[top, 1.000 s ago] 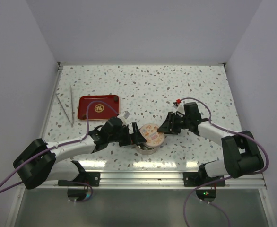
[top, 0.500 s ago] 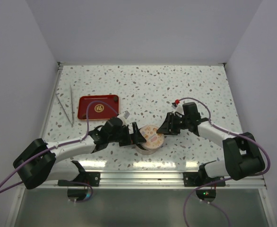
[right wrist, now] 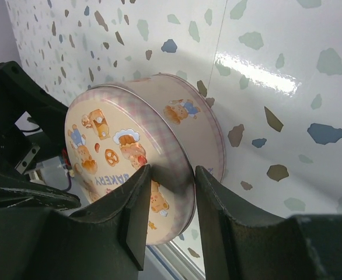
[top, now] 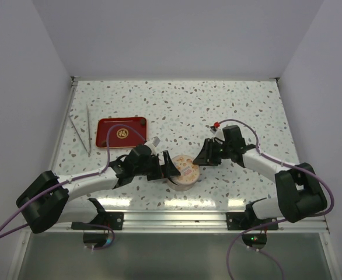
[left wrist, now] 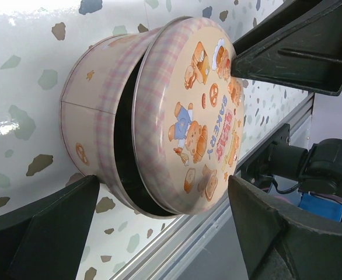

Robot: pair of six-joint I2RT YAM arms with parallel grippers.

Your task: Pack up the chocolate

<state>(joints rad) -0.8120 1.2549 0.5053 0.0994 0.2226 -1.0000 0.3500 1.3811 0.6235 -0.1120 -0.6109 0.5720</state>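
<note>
Red tray [top: 121, 133], metal tweezers [top: 89, 146], tilted tin lid [left wrist: 188, 116]

My table [top: 235, 105] is a white terrazzo top, flecked with grey, tan and blue chips, with a metal rail along its near edge. Three things lie on it. A red rectangular tray [top: 122, 133] with a gold emblem sits towards the far left. The long metal tweezers [top: 87, 143] lie just left of the tray, apart from it. The round tin [left wrist: 92, 116], pink plaid with cartoon bears, stands near the front centre, its lid [left wrist: 200, 116] tilted.
</note>
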